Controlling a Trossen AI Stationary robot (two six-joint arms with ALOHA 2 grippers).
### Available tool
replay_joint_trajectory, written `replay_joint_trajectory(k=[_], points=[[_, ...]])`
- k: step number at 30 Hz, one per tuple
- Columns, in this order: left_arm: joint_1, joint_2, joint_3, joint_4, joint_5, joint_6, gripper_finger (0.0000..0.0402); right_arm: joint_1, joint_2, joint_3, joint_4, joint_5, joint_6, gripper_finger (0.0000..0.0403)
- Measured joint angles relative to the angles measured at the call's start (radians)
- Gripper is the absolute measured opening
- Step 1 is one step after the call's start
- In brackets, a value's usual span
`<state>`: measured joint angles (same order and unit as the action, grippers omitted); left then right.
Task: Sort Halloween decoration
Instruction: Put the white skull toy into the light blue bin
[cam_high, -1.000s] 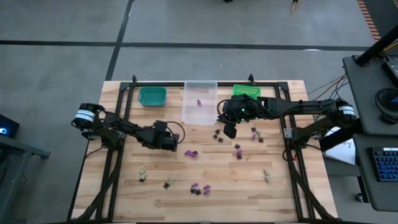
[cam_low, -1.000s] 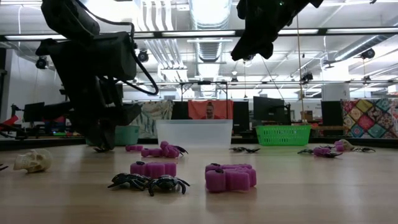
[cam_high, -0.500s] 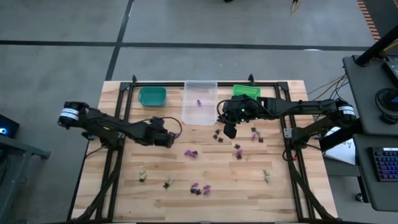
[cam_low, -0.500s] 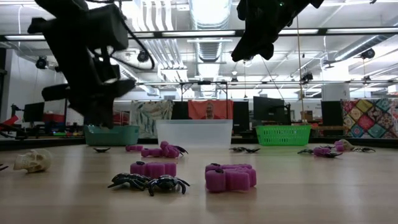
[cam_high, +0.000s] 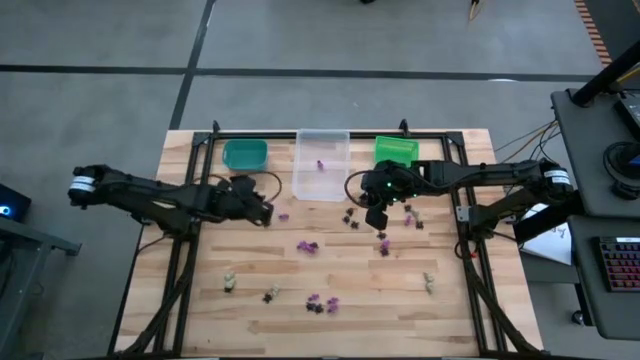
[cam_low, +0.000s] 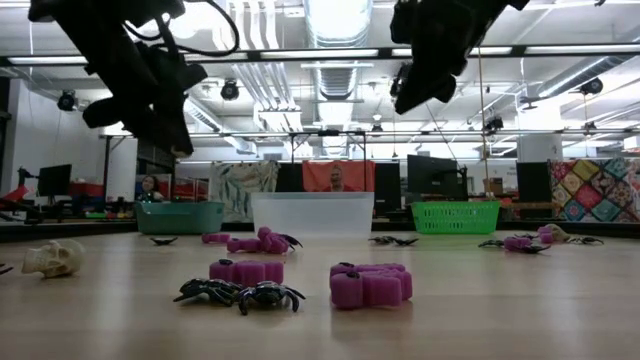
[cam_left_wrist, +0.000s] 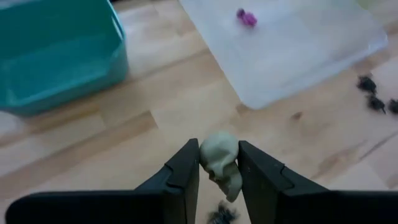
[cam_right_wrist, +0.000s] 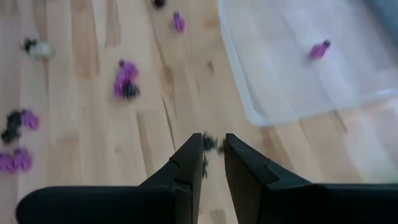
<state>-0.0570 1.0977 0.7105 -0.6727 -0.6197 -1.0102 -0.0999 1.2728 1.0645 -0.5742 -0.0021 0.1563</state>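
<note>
Small purple, black and beige trinkets (cam_high: 307, 245) lie scattered on the wooden table. My left gripper (cam_high: 263, 212) hangs above the table, on the near side of the teal bin (cam_high: 245, 154), shut on a pale beige skull (cam_left_wrist: 221, 163). My right gripper (cam_high: 377, 217) hovers on the near side of the green bin (cam_high: 396, 150), nearly shut, with nothing between its fingers. Between the two bins stands the clear bin (cam_high: 321, 163) with one purple trinket (cam_left_wrist: 245, 17) inside. My left gripper pinches the beige skull by its two sides (cam_left_wrist: 204, 160) between its two fingers. The fingers slant down toward the table's far edge. The skull is lifted clear of the table and sticks out past the fingertips. My right gripper holds nothing between its fingertips, slanting down from above. The black spiders showing beyond the fingertips lie on the table.
More trinkets lie near the front: a beige skull (cam_low: 52, 258), black spiders (cam_low: 240, 294) and purple pieces (cam_low: 370, 285). Black spiders (cam_high: 350, 215) and purple pieces (cam_high: 410, 215) sit under and beside the right gripper. The three bins line the far edge.
My left gripper has risen from close to the table, going toward the far edge and the teal bin, still shut on the skull, which is now lifted clear. My right gripper has tipped a little further downward where it hangs.
</note>
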Motion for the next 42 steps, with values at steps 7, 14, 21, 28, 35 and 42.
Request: replay_joint_trajectory(k=[7, 14, 21, 28, 35, 42], points=[[0.171, -0.055, 0.000, 0.000, 0.021, 0.175, 0.0077, 0.031, 0.001, -0.069, 0.006, -0.002, -0.028, 0.0056], [0.457, -0.044, 0.000, 0.015, 0.160, 0.402, 0.0077, 0.030, 0.001, -0.132, 0.089, 0.002, -0.055, 0.0056], [0.726, 0.009, 0.000, 0.059, 0.247, 0.596, 0.0077, 0.030, 0.001, -0.140, 0.146, 0.002, -0.090, 0.0056], [0.885, 0.105, 0.000, 0.159, 0.347, 0.707, 0.0077, 0.030, 0.001, -0.140, 0.146, 0.003, -0.089, 0.0056], [0.904, 0.224, 0.017, 0.234, 0.377, 0.733, 0.0077, 0.030, 0.001, -0.140, 0.147, 0.004, -0.066, 0.0056], [0.904, 0.341, 0.098, 0.244, 0.371, 0.759, 0.0077, 0.030, 0.000, -0.140, 0.146, 0.004, -0.059, 0.0056]])
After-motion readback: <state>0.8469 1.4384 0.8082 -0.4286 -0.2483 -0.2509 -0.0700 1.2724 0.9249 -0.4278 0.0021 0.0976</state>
